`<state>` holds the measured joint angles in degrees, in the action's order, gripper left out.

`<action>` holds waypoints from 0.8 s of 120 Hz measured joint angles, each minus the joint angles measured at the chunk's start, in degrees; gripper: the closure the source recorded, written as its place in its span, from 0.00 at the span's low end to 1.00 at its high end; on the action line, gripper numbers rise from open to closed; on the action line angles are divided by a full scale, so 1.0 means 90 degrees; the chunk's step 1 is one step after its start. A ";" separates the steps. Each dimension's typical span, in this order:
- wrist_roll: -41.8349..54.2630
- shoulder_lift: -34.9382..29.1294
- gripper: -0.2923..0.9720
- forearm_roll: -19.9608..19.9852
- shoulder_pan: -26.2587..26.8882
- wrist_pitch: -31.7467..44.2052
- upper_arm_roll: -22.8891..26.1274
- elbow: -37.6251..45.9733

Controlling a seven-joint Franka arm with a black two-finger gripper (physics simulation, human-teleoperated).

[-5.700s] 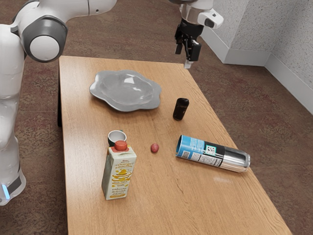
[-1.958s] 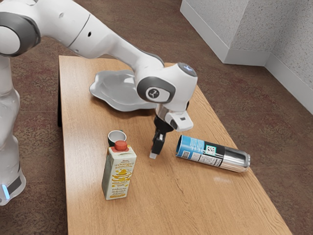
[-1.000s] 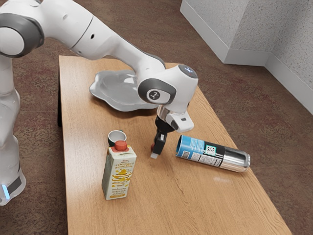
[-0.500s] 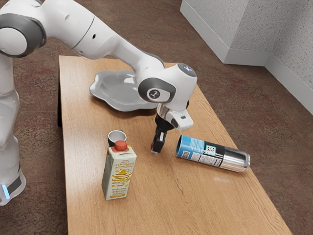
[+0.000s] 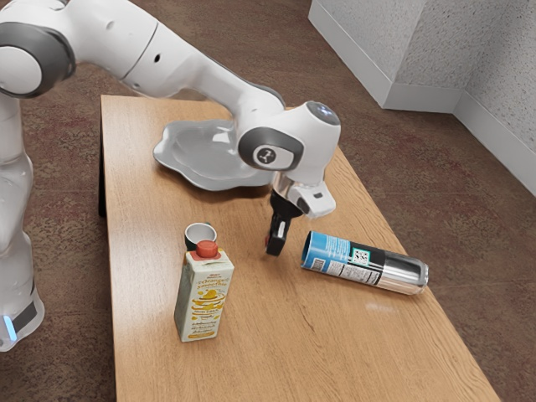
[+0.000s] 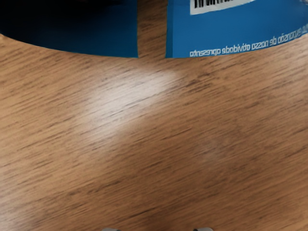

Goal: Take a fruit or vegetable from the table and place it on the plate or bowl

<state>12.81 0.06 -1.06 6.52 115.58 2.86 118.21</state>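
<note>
Black tool (image 5: 272,247) on a white arm (image 5: 167,59), pointing down at the middle of the wooden counter (image 5: 335,352), tip at or just above the wood. Impossible to tell whether spread or pressed together, or whether pinching anything. Fruit or vegetable hidden, probably at the tool's tip. Grey wavy plate (image 5: 188,151) toward the counter's far edge, partly covered by the arm and bare where visible. By judgement, picking up under way at best; carrying to the plate and setting down not yet done.

Just beside the tool, toward the long edge on the exterior view's right, a blue and silver can (image 5: 364,262) lying on its side, blue end (image 6: 231,24) nearest the tool. On the tool's other side, an upright juice carton (image 5: 203,293) with a small black-rimmed cup (image 5: 200,234) just behind it. Bare wood between tool and plate, so probably room for a straight lift and a carry toward the far edge. Can likely to roll if bumped.
</note>
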 joint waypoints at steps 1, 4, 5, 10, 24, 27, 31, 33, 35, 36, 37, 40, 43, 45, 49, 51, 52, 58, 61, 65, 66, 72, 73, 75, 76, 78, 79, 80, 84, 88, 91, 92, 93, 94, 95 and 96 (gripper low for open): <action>0.0000 -0.0002 0.65 -0.0008 0.0002 -0.0009 0.0001 -0.0015; -0.0001 -0.0006 0.65 -0.0029 0.0012 -0.0035 0.0001 -0.0052; -0.0001 -0.0007 0.65 -0.0035 0.0017 -0.0043 0.0000 -0.0063; 0.0000 -0.0010 0.65 -0.0080 0.0041 -0.0094 -0.0006 -0.0133; 0.0007 -0.0036 0.65 -0.0165 0.0111 -0.0254 -0.0029 -0.0237; 0.0010 -0.0056 0.65 -0.0181 0.0128 -0.0289 -0.0037 -0.0242; 0.0015 -0.0083 0.65 -0.0206 0.0157 -0.0336 -0.0052 -0.0249; 0.0020 -0.0100 0.65 -0.0217 0.0173 -0.0364 -0.0062 -0.0256; 0.0026 -0.0117 0.65 -0.0227 0.0186 -0.0389 -0.0069 -0.0263; 0.0029 -0.0125 0.65 -0.0231 0.0192 -0.0402 -0.0072 -0.0265; 0.0033 -0.0131 0.65 -0.0236 0.0199 -0.0413 -0.0077 -0.0269; 0.0045 -0.0154 0.65 -0.0248 0.0224 -0.0446 -0.0094 -0.0277; 0.0061 -0.0172 0.65 -0.0259 0.0241 -0.0475 -0.0108 -0.0283; 0.0073 -0.0182 0.65 -0.0266 0.0250 -0.0493 -0.0115 -0.0288; 0.0106 -0.0193 0.65 -0.0284 0.0318 -0.0524 -0.0187 -0.0304; 0.0125 -0.0197 0.65 -0.0291 0.0344 -0.0537 -0.0220 -0.0321; 0.0135 -0.0198 0.65 -0.0295 0.0352 -0.0544 -0.0233 -0.0331; 0.0210 -0.0196 0.65 -0.0334 0.0371 -0.0577 -0.0299 -0.0419; 0.0252 -0.0195 0.65 -0.0369 0.0392 -0.0592 -0.0353 -0.0475; 0.0313 -0.0189 0.65 -0.0409 0.0387 -0.0612 -0.0406 -0.0540; 0.0329 -0.0187 0.65 -0.0417 0.0383 -0.0617 -0.0417 -0.0553; 0.0431 -0.0182 0.65 -0.0457 0.0397 -0.0641 -0.0546 -0.0623; 0.0449 -0.0182 0.65 -0.0463 0.0390 -0.0644 -0.0562 -0.0631; 0.0484 -0.0181 0.65 -0.0473 0.0368 -0.0651 -0.0586 -0.0645; 0.0501 -0.0181 0.65 -0.0477 0.0358 -0.0654 -0.0600 -0.0650; 0.0537 -0.0181 0.65 -0.0486 0.0347 -0.0660 -0.0638 -0.0658; 0.0555 -0.0180 0.65 -0.0489 0.0345 -0.0662 -0.0661 -0.0661; 0.0573 -0.0180 0.65 -0.0492 0.0339 -0.0665 -0.0681 -0.0664; 0.0648 -0.0177 0.65 -0.0503 0.0311 -0.0674 -0.0763 -0.0689; 0.0726 -0.0173 0.65 -0.0510 0.0248 -0.0683 -0.0818 -0.0720; 0.0787 -0.0163 0.65 -0.0512 0.0239 -0.0692 -0.0899 -0.0767; 0.0807 -0.0160 0.65 -0.0512 0.0235 -0.0695 -0.0927 -0.0781; 0.0827 -0.0157 0.65 -0.0513 0.0229 -0.0698 -0.0952 -0.0799; 0.0848 -0.0154 0.65 -0.0513 0.0219 -0.0701 -0.0974 -0.0818; 0.0869 -0.0151 0.65 -0.0513 0.0208 -0.0708 -0.0993 -0.0840; 0.0889 -0.0148 0.65 -0.0514 0.0193 -0.0714 -0.1010 -0.0860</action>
<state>20.82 -1.27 -5.69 8.25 109.16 -6.23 110.48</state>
